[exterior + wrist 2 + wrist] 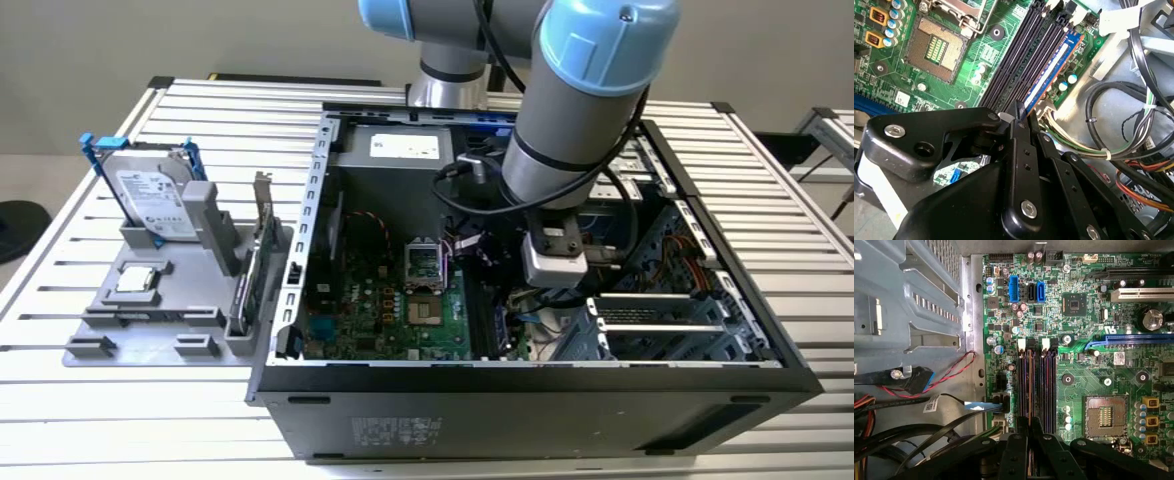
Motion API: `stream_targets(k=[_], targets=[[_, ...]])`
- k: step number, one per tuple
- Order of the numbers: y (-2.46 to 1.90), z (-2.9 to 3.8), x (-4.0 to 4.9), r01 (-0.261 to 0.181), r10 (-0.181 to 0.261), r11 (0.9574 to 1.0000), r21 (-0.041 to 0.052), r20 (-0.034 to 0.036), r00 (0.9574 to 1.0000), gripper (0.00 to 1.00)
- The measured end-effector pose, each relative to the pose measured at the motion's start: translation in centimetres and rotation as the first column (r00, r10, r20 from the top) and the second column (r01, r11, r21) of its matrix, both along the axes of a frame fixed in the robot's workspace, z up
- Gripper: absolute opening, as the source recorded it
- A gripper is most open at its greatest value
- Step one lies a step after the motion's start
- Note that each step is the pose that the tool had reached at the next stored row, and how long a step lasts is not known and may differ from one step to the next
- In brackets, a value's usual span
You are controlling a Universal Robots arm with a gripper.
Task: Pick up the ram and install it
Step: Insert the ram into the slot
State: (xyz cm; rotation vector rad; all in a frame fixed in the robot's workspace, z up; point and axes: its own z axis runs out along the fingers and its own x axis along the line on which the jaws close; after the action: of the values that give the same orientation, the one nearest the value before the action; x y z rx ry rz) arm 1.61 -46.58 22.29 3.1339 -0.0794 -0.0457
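Gripper (1020, 111) clenched on near end of ram (1054, 65). Stick stands on edge in outermost memory slot, far side from CPU socket (936, 50). Risk: grip off-centre, so push may seat 1 end only and tilt stick, with latches unlocked.

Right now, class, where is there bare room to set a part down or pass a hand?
Free: the slatted table between the grey fixture and its near edge, and at the exterior view's right of the case. Crowded: around the claw at the ram, hemmed by cables.
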Motion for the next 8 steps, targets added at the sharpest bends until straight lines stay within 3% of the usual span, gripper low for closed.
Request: stream_targets(k=[8], targets=[[0.44,-0.07,0.12,0.0,0.0,1.0,-0.0021,0.0001,1.0,0.0]])
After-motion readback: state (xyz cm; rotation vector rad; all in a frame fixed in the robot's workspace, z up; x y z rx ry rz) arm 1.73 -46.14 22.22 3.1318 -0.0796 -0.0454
